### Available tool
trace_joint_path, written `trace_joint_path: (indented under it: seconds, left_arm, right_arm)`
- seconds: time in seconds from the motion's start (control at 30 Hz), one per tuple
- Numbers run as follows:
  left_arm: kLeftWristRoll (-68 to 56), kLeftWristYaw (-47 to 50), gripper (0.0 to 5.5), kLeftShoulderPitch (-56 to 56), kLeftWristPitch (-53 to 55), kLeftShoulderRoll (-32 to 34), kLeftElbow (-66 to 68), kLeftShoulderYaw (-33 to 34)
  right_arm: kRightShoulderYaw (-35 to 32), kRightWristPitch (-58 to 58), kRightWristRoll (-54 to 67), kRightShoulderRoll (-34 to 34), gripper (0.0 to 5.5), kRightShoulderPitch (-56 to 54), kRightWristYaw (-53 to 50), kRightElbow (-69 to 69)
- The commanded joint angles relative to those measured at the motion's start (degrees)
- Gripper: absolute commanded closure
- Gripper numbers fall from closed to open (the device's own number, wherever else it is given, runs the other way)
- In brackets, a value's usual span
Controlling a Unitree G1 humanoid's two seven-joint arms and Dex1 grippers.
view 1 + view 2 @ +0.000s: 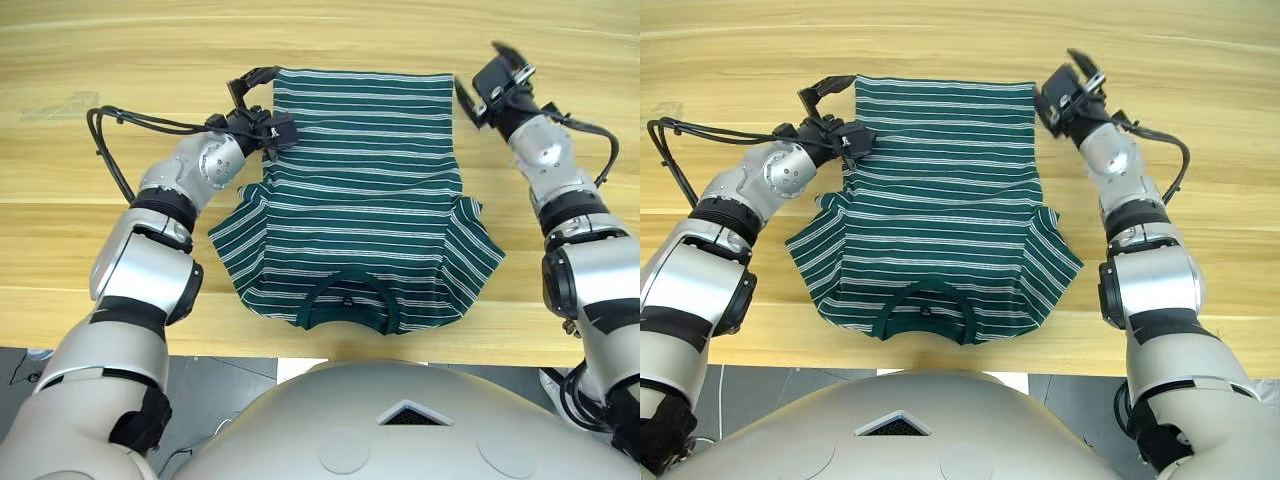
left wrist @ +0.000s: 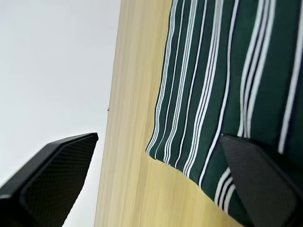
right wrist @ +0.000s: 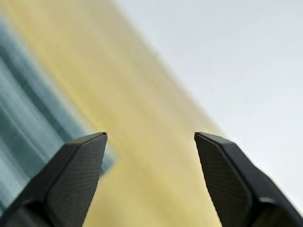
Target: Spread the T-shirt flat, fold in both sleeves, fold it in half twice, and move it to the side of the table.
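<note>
Two splayed claws, left claw (image 2: 158,138) and right claw (image 3: 150,135), at T-shirt (image 1: 365,190) far corners.

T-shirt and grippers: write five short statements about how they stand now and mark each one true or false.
1. The T-shirt lies with its collar toward the robot. True.
2. The left gripper is shut on the hem. False: its fingers are apart at the shirt's far left corner.
3. The right gripper is open beside the far right corner. True.
4. The sleeves are folded in over the chest. False: both stick out to the sides.
5. The shirt rests on a wooden table. True.
</note>
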Motion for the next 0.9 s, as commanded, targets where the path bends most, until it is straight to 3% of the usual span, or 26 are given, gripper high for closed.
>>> trace_joint_path:
  seconds: [0.03, 0.17, 0.27, 0.4, 0.53, 0.73, 0.83, 0.9]
  left_arm:
    - [0.7, 0.4, 0.69, 1.9, 5.4, 0.6, 2.8, 0.4]
    - [-3.3, 3.5, 0.69, 2.7, 8.7, 1.2, 2.9, 5.3]
    - [-8.7, 4.8, 0.69, 3.6, 3.6, 1.8, -0.8, 10.6]
    - [-19.3, 0.4, 0.69, 10.5, -2.8, 3.1, -15.4, 19.0]
    - [-27.7, -7.6, 0.69, 20.2, -1.0, 4.1, -34.6, 23.1]
    - [-44.9, -10.4, 0.69, 42.6, 19.9, 4.8, -70.6, 37.2]
    - [-66.8, -5.4, 0.69, 60.8, 34.8, -0.3, -91.0, 47.0]
    - [-77.0, -2.7, 0.69, 70.6, 38.0, -4.4, -99.0, 48.6]
  right_arm:
    - [-4.7, -4.1, 4.2, -1.5, 2.08, -2.4, -0.9, -3.2]
    - [-6.5, -6.7, 6.0, -1.7, 2.08, 0.1, 0.3, -6.6]
    - [-7.2, -7.0, 6.7, -1.3, 2.08, 1.4, 1.0, -8.4]
    - [-7.8, -6.8, 7.9, -0.5, 2.08, 4.3, 2.1, -11.5]
    - [-7.7, -6.1, 8.3, 0.2, 2.08, 7.2, 2.6, -13.9]
    - [-8.9, -4.0, 10.3, -0.1, 2.08, 13.0, 4.1, -25.3]
    - [-10.5, -0.5, 12.6, -0.9, 2.08, 17.5, 4.5, -36.6]
    - [-11.5, 2.1, 13.6, -1.4, 2.08, 20.3, 4.8, -42.9]
